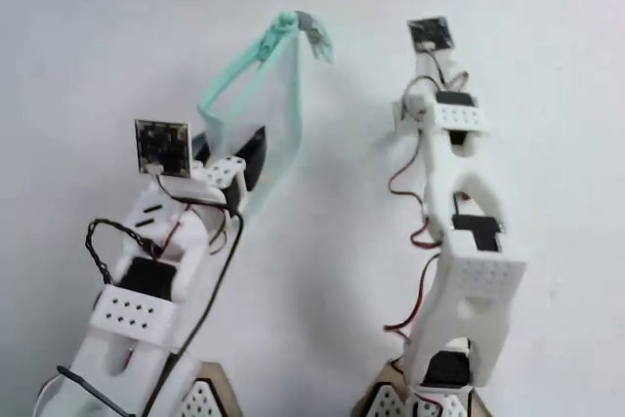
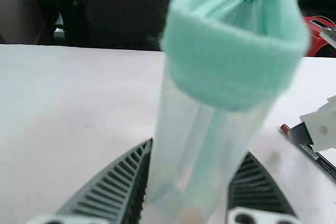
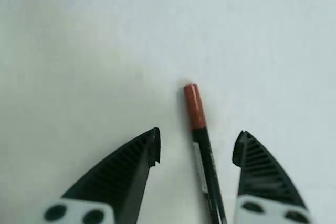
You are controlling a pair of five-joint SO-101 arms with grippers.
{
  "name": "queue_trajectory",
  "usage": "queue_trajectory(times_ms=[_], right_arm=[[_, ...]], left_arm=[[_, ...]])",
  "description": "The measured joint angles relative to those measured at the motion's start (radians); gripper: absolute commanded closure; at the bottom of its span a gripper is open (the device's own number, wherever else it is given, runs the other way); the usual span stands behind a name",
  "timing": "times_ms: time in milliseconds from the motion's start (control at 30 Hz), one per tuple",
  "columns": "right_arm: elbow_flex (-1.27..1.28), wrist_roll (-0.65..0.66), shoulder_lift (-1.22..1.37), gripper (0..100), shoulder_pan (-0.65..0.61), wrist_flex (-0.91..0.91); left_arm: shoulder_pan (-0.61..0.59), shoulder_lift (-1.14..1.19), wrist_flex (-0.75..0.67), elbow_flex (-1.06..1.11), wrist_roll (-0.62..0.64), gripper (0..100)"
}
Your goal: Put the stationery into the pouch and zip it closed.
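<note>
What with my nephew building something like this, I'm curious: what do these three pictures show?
Two small robot arms sit side by side at a white table. One picture looks down from above; the other two come from a camera on each arm's wrist. The left tool is shut on a clear, mint-edged pouch. The right tool is open, straddling a dark pen with a reddish end that lies on the table.

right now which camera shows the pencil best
The right wrist view: the pencil lies close up between the fingers of the open right gripper. The left wrist view catches part of it; in the high view the right arm covers it.
</note>
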Motion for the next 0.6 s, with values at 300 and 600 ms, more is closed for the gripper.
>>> queue_trajectory(times_ms=[300,600], right_arm=[[-0.275,0.015,0.216,77.2,0.005,0.146],[-0.646,0.015,0.428,89.9,0.011,0.365]], left_arm=[[0.0,0.0,0.0,0.0,0.0,79],[0.0,0.0,0.0,0.0,0.0,79]])
